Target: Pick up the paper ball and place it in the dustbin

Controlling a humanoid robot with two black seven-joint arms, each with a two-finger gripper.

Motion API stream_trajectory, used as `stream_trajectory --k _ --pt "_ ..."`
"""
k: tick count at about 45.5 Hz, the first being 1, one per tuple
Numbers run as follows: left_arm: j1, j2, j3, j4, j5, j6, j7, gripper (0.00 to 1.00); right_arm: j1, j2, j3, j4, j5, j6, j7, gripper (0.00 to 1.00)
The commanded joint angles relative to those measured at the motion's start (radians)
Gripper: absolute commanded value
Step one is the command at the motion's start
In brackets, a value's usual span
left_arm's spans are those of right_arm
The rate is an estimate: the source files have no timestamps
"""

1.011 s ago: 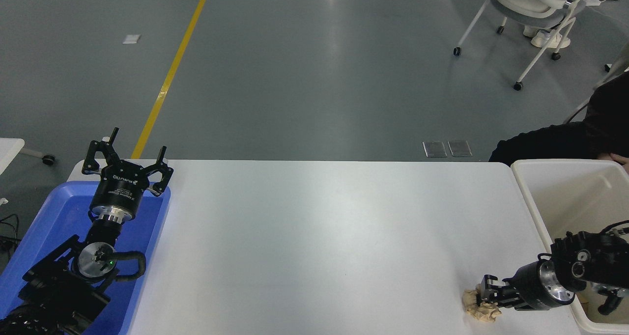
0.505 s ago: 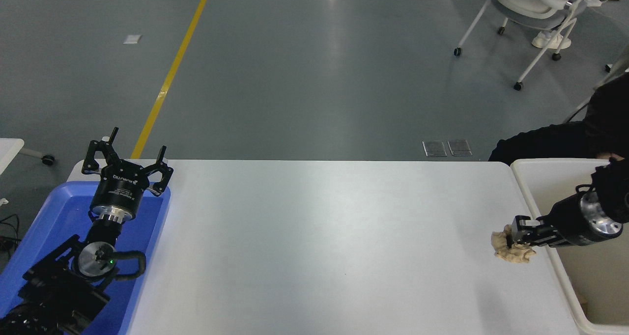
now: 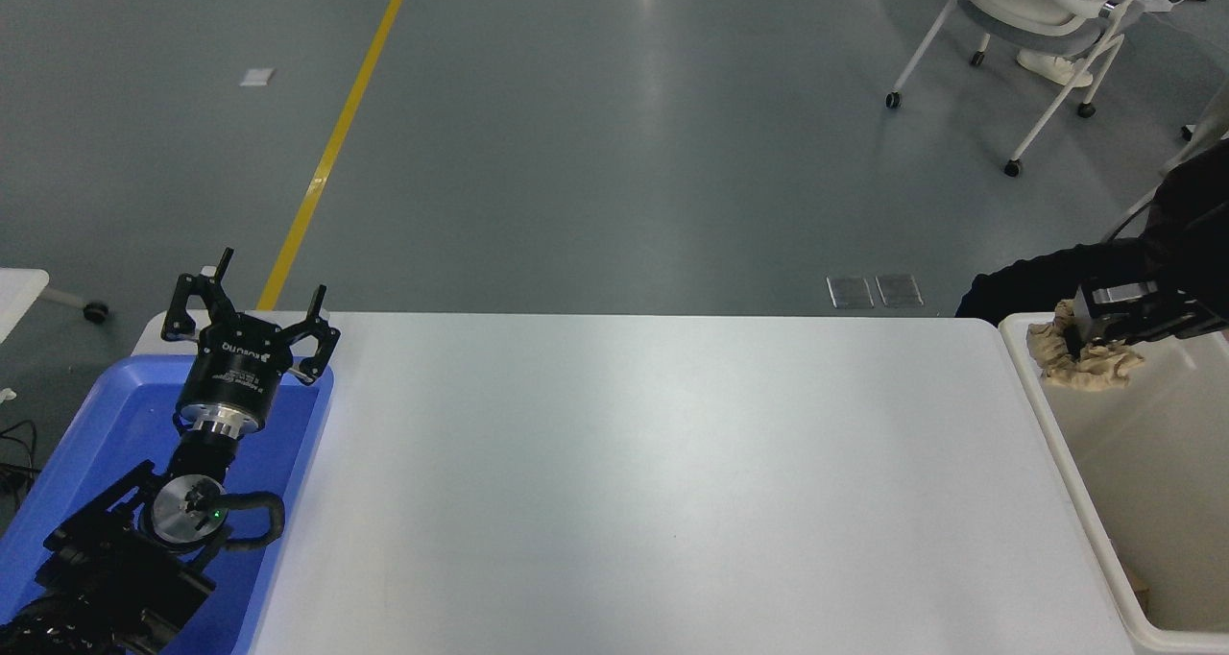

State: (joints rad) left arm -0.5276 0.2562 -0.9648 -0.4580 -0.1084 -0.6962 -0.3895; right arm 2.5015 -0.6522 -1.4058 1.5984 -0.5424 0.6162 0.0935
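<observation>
Table [image 3: 634, 463] spreads white across the view. Dustbin [image 3: 1066, 463] sits off its right end, and above the bin's far corner the right gripper [image 3: 1080, 333] reaches in from the right edge, jaws clenched on the paper ball [image 3: 1090, 367], hanging over the rim. Left gripper [image 3: 248, 333] is parked over the blue tray [image 3: 96, 415], fingers spread wide.

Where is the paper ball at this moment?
In the head view, the paper ball is at the far right, held in the right gripper over the far left corner of the dustbin, above its rim.
</observation>
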Motion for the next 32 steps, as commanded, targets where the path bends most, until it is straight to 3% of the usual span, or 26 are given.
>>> stream_trajectory --k 1,7,17,24,32 --pt "0.001 0.0 0.0 0.001 0.0 0.001 -0.002 1.0 0.083 0.032 -0.068 0.003 0.018 0.016 -0.008 0.0" --pt "0.001 0.0 0.0 0.001 -0.002 0.003 -0.003 1.0 0.037 -0.039 -0.127 -0.127 -0.056 0.005 -0.008 0.0" --pt "0.001 0.0 0.0 -0.001 -0.002 0.001 -0.005 1.0 -0.255 -0.288 0.0 -0.53 -0.241 -0.047 0.002 0.0" --pt "0.001 0.0 0.0 0.001 -0.002 0.001 -0.005 1.0 -0.617 -0.36 0.23 -0.742 -0.243 -0.167 0.003 0.0" --pt "0.001 0.0 0.0 0.001 -0.002 0.003 -0.005 1.0 -1.05 -0.36 0.563 -0.886 -0.215 -0.297 -0.004 0.0"
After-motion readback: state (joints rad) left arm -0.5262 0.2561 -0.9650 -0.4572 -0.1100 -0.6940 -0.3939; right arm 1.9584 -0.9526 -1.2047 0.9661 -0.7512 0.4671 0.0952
